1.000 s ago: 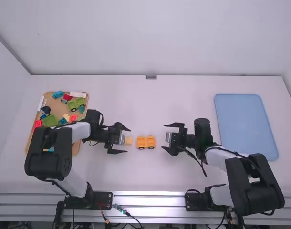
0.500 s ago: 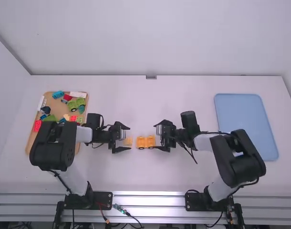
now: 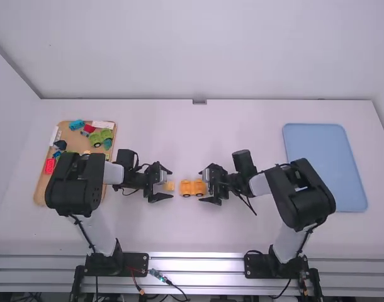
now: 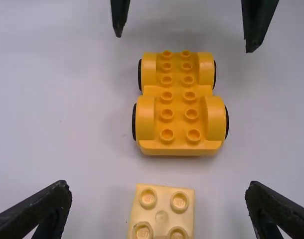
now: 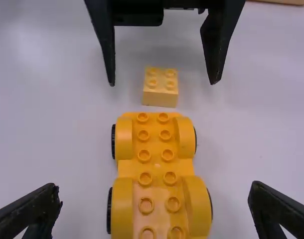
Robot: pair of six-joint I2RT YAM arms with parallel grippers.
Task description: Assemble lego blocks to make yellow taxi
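Near the frame's center, the right gripper (image 3: 208,184), fingers wide apart, flanks an orange wheeled base (image 3: 192,187); left of it, the left gripper (image 3: 169,182), equally wide, brackets a pale yellow block (image 3: 169,186).

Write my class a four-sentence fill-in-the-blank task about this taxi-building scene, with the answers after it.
The small brick has ____ studs on top.
Of the two grippers, the ____ one is nearer the brick.
The left gripper and right gripper are both ____.
The tray is ____ in colour.
Answers: four; left; open; blue.
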